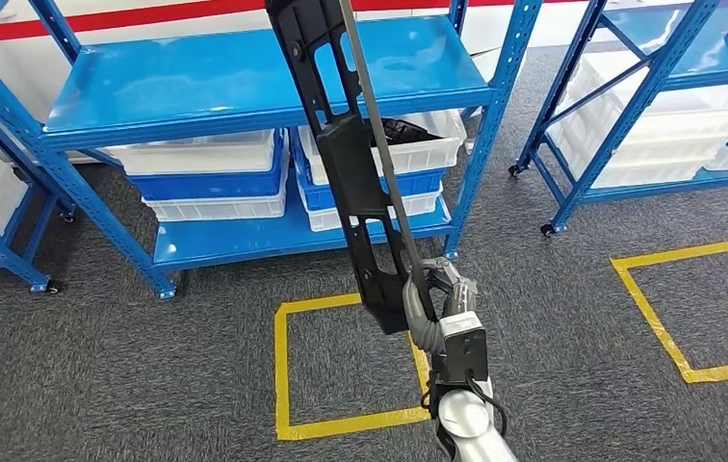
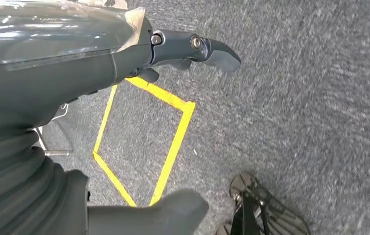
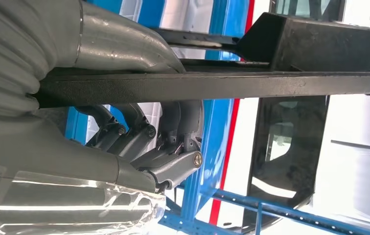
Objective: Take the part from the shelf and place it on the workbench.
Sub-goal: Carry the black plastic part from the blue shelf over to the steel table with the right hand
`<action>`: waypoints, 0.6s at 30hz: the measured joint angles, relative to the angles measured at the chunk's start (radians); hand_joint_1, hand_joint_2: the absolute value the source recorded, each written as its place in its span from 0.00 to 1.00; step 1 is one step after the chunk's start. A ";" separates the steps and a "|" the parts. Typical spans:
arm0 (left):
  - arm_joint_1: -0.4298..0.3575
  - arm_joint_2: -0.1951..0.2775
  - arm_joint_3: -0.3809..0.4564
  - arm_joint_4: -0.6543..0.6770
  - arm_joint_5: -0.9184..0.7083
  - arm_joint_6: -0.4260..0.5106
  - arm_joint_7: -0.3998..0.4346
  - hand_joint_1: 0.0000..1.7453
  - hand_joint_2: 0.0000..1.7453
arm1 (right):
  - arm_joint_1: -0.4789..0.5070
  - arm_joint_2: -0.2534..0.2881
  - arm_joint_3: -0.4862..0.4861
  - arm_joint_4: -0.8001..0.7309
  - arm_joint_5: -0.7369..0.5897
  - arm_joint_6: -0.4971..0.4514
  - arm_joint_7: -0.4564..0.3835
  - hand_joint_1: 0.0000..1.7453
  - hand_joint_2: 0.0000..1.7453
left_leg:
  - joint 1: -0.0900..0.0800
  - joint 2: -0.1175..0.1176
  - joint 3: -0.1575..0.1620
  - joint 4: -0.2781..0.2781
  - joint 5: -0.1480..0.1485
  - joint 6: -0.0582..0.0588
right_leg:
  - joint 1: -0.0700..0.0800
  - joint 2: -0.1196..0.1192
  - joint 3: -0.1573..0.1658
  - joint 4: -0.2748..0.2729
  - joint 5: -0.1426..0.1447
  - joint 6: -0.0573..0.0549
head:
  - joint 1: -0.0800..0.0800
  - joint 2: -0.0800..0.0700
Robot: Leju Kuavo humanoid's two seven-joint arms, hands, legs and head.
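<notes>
Right robot hand (image 1: 434,294): fingers (image 3: 173,147) wrapped round the lower end of the long black part (image 1: 346,164).
Part: held up, slanting, in front of the blue shelf (image 1: 245,72), clear of its front edge.
Left robot hand (image 2: 124,58): spread, holding nothing, above grey carpet (image 2: 295,98) with a yellow tape square (image 2: 175,142).

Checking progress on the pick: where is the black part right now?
In the head view, the long black part is off the blue shelf, gripped at its lower end by the right hand above the yellow floor square.
</notes>
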 joint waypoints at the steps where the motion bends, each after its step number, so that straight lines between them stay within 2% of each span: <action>1: 0.000 -0.002 0.000 0.000 0.002 0.005 -0.003 0.00 1.00 | 0.001 0.002 -0.001 0.000 0.003 0.000 0.003 1.00 1.00 | 0.000 0.003 -0.004 -0.005 0.008 0.008 | 0.000 0.000 -0.005 0.004 0.000 0.005 | 0.000 0.000; 2: -0.001 -0.006 0.000 0.000 0.003 0.011 -0.006 0.00 1.00 | 0.001 0.004 -0.003 0.000 0.008 0.000 0.007 1.00 1.00 | 0.000 0.005 -0.010 -0.009 0.017 0.018 | 0.000 0.001 -0.014 0.016 -0.010 0.007 | 0.000 0.000; 3: -0.002 -0.009 0.000 0.000 0.005 0.017 -0.011 0.00 1.00 | 0.003 0.004 -0.005 -0.002 0.014 -0.001 0.012 1.00 1.00 | 0.000 0.008 -0.019 -0.013 0.028 0.029 | 0.001 0.002 -0.031 0.049 -0.037 0.004 | 0.002 0.000; 4: -0.004 -0.014 0.000 -0.001 0.006 0.022 -0.015 0.00 1.00 | 0.006 0.004 -0.008 -0.004 0.020 -0.001 0.018 1.00 1.00 | 0.000 0.011 -0.029 -0.015 0.038 0.036 | 0.001 0.002 -0.053 0.102 -0.076 -0.002 | 0.004 0.000; 6: -0.006 -0.021 0.000 -0.002 0.007 0.029 -0.022 0.00 1.00 | 0.017 0.002 -0.015 -0.014 0.031 -0.001 0.032 1.00 1.00 | -0.004 0.013 -0.052 -0.014 0.054 0.043 | 0.000 0.003 -0.096 0.234 -0.150 -0.009 | 0.008 0.000; 7: -0.006 -0.025 0.000 -0.003 0.007 0.031 -0.024 0.00 1.00 | 0.025 0.000 -0.020 -0.020 0.036 -0.001 0.038 1.00 1.00 | -0.005 0.013 -0.064 -0.014 0.062 0.043 | 0.000 0.003 -0.104 0.280 -0.164 -0.006 | 0.008 0.000; 8: -0.007 -0.029 0.000 -0.004 0.008 0.032 -0.025 0.00 1.00 | 0.034 -0.002 -0.026 -0.028 0.041 -0.001 0.044 1.00 1.00 | -0.006 0.014 -0.075 -0.013 0.070 0.043 | 0.000 0.003 -0.096 0.294 -0.159 0.001 | 0.009 0.000; 9: -0.008 -0.033 0.000 -0.004 0.007 0.033 -0.026 0.00 1.00 | 0.043 -0.003 -0.032 -0.037 0.046 -0.001 0.049 1.00 1.00 | -0.006 0.014 -0.085 -0.012 0.078 0.041 | 0.000 0.003 -0.070 0.270 -0.140 0.010 | 0.009 0.000; 11: -0.010 -0.042 0.000 -0.008 0.005 0.033 -0.025 0.00 1.00 | 0.056 -0.006 -0.046 -0.058 0.058 0.000 0.057 1.00 1.00 | -0.007 0.014 -0.102 -0.009 0.091 0.035 | -0.001 0.002 0.028 0.135 -0.101 0.020 | 0.010 0.000; 12: -0.011 -0.046 0.000 -0.009 0.003 0.032 -0.025 0.00 1.00 | 0.061 -0.007 -0.051 -0.069 0.063 0.000 0.059 1.00 1.00 | -0.009 0.015 -0.108 -0.007 0.097 0.031 | 0.001 0.002 0.077 0.060 -0.095 0.019 | 0.009 0.000; 13: -0.012 -0.048 0.000 -0.011 0.001 0.030 -0.024 0.00 1.00 | 0.064 -0.008 -0.056 -0.079 0.067 0.000 0.060 1.00 1.00 | -0.011 0.016 -0.114 -0.004 0.104 0.026 | 0.003 0.003 0.108 0.006 -0.095 0.015 | 0.009 0.000; 14: -0.013 -0.050 0.000 -0.012 -0.001 0.027 -0.024 0.00 1.00 | 0.068 -0.008 -0.061 -0.087 0.072 0.000 0.061 1.00 1.00 | -0.012 0.017 -0.118 -0.002 0.111 0.021 | 0.005 0.004 0.123 -0.023 -0.097 0.010 | 0.008 0.000; 15: -0.014 -0.051 0.000 -0.012 -0.005 0.023 -0.022 0.00 1.00 | 0.074 -0.008 -0.067 -0.097 0.078 -0.001 0.062 1.00 1.00 | -0.013 0.018 -0.121 -0.001 0.118 0.016 | 0.007 0.004 0.119 -0.030 -0.096 0.006 | 0.007 0.000; 16: -0.014 -0.051 0.000 -0.014 -0.010 0.019 -0.021 0.00 1.00 | 0.083 -0.009 -0.074 -0.106 0.085 -0.003 0.064 1.00 1.00 | -0.011 0.017 -0.124 0.001 0.120 0.011 | 0.000 0.004 0.112 -0.029 -0.090 0.000 | 0.006 0.000; 17: -0.015 -0.052 0.000 -0.016 -0.016 0.013 -0.019 0.00 1.00 | 0.092 -0.009 -0.081 -0.117 0.092 -0.005 0.067 1.00 1.00 | -0.009 0.015 -0.130 0.011 0.109 0.005 | -0.004 0.003 0.107 -0.029 -0.084 -0.008 | 0.006 0.000; 18: -0.016 -0.052 -0.001 -0.018 -0.024 0.006 -0.017 0.00 1.00 | 0.104 -0.008 -0.091 -0.130 0.100 -0.009 0.070 1.00 1.00 | -0.007 0.012 -0.141 0.036 0.083 -0.001 | -0.009 0.001 0.102 -0.029 -0.077 -0.019 | 0.003 0.000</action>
